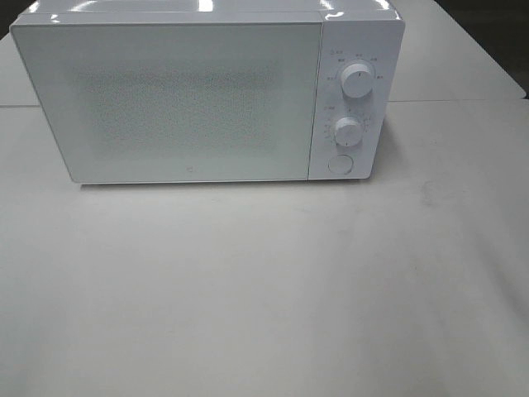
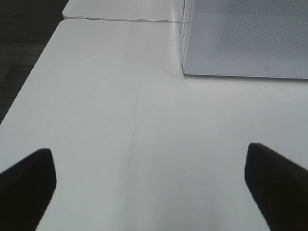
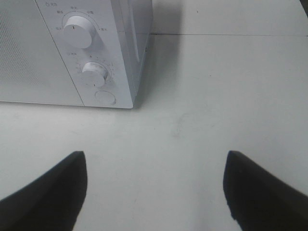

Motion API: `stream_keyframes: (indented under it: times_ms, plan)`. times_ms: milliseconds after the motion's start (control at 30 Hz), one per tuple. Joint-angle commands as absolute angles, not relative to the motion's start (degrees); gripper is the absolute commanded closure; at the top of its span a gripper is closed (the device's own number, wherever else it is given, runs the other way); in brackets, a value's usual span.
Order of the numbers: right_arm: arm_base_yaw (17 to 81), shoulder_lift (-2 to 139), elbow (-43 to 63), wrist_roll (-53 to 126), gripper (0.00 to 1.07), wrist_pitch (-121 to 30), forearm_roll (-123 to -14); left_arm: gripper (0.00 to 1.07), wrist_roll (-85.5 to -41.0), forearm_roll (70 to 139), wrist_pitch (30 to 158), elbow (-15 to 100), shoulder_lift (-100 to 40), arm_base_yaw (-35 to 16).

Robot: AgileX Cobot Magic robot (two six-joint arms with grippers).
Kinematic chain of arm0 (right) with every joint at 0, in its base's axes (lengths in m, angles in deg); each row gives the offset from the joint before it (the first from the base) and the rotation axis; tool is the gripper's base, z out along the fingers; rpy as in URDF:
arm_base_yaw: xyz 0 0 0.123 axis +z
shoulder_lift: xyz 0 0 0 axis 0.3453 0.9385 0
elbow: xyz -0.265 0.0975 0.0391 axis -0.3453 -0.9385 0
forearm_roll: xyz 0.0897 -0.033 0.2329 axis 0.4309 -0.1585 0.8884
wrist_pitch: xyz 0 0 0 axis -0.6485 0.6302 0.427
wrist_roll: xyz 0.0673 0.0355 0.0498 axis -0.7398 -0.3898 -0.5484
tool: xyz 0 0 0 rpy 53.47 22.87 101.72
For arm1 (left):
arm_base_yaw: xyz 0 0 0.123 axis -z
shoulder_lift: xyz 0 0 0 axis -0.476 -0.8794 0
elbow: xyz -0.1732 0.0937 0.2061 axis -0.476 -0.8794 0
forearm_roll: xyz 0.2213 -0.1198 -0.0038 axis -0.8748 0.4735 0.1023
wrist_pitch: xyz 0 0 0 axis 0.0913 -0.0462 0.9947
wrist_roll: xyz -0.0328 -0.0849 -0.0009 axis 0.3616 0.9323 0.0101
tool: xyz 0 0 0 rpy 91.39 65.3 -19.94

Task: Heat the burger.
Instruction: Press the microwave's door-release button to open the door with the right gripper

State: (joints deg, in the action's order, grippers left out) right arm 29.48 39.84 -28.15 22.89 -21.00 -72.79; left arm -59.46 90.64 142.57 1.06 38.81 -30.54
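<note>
The burger is out of view in all three views. A white microwave (image 1: pixel 190 95) stands at the back of the table with its door shut. Its control panel carries two round knobs (image 1: pixel 356 79) and a round button (image 1: pixel 340 164). My left gripper (image 2: pixel 149 190) is open over bare table, in front of the microwave's left corner (image 2: pixel 240 43). My right gripper (image 3: pixel 154 187) is open too, with nothing between its fingers, in front of the microwave's panel (image 3: pixel 91 53). Neither arm shows in the exterior view.
The white table (image 1: pixel 264 289) stretches in front of the microwave. A seam with a second table (image 2: pixel 120 19) runs behind it. Dark floor (image 2: pixel 19 48) lies past the table's left edge.
</note>
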Motion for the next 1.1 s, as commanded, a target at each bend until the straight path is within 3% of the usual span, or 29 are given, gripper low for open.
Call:
stream_keyframes:
  times_ms: [33,667,1033,1100]
  plan:
    - [29.2,44.1,-29.1,23.4,0.32,-27.6,-73.0,0.07,-59.5,90.8,142.0,0.9,40.1,-30.7]
    - [29.3,65.7,-38.5,26.6,0.32,-63.7,-72.7,0.07,-59.5,90.8,142.0,0.9,40.1,-30.7]
    - [30.7,76.5,-43.0,35.8,0.32,-84.5,-61.7,0.07,-59.5,90.8,142.0,0.9,40.1,-30.7]
    - [36.1,79.9,-43.3,40.7,0.32,-88.6,-54.6,0.07,-59.5,90.8,142.0,0.9,40.1,-30.7]
